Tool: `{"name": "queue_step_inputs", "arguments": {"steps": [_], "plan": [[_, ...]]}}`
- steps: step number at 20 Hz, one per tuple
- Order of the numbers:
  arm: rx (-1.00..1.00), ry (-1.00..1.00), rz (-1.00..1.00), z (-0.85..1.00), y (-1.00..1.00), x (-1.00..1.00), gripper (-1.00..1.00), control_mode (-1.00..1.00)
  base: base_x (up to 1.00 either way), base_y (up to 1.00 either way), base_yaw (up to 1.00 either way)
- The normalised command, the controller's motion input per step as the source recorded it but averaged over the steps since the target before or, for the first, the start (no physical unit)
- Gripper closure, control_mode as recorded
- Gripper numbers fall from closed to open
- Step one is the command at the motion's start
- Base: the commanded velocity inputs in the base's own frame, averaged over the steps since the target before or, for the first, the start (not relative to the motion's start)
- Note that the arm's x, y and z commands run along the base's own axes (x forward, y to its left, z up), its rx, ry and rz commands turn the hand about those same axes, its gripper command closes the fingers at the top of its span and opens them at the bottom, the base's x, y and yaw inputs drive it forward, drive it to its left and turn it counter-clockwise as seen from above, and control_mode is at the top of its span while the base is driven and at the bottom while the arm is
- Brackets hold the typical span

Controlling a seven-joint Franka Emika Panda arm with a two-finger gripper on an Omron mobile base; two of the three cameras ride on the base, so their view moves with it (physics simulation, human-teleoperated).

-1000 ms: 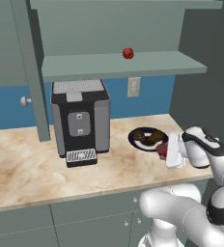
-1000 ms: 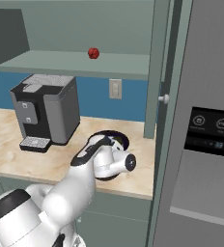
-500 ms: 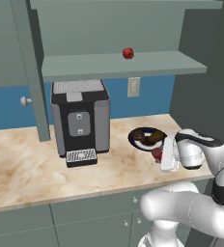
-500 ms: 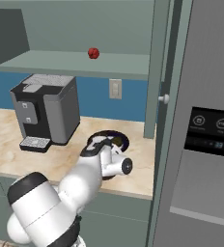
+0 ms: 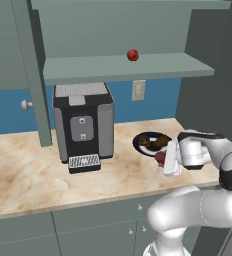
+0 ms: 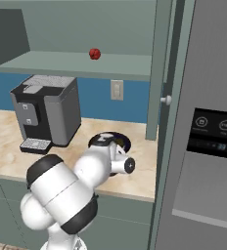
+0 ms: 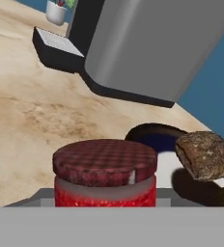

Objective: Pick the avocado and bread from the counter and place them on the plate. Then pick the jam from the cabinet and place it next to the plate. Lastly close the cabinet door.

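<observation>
Presently the jam (image 7: pixel 105 176), a small red jar with a dark checked lid, is seen close in front of the hand camera, at the bottom of the hand view. In the left base view a red object (image 5: pixel 160 158) is made out at the claw (image 5: pixel 169 159), low over the surface (image 5: pixel 28 170) and just beside the plate (image 5: pixel 142 138). The claw is judged to be part closed around the jar, though the fingertips themselves are not made out, so the hold is inferred rather than confirmed. Whether the jar is resting on the surface or held just above it cannot be told.

The position is judged deliberate: the jam is required next to the plate, not on it, and it is placed at the plate's near edge.

The plate is noted to carry the bread (image 7: pixel 203 155), a rough brown lump lying on the white ring. A dark shape beside it at the lower right of the hand view may be the avocado; this cannot be confirmed.

The cabinet door (image 5: pixel 33 70) is seen standing open, edge-on, with its pale knob (image 5: pixel 25 105) facing left. A small red ball (image 5: pixel 132 55) is left on the shelf (image 5: pixel 123 66). A coffee machine (image 5: pixel 83 127) stands on the surface left of the plate.

The closing of the door is judged outstanding.
</observation>
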Motion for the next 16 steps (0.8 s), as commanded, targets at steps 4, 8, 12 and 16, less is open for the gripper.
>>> {"name": "queue_step_inputs", "arguments": {"steps": [4,8,12,16], "plan": [[0.00,0.00,0.00,-0.34,0.00,0.14,1.00,-1.00,0.00,0.00,0.00],[0.00,0.00,0.00,-0.38,0.00,0.12,-1.00,-1.00,0.00,0.00,0.00],[0.00,0.00,0.00,-0.21,0.00,0.05,-1.00,-1.00,0.00,0.00,0.00],[0.00,-0.07,0.00,0.09,0.00,-0.57,-1.00,-1.00,0.00,0.00,0.00]]}}
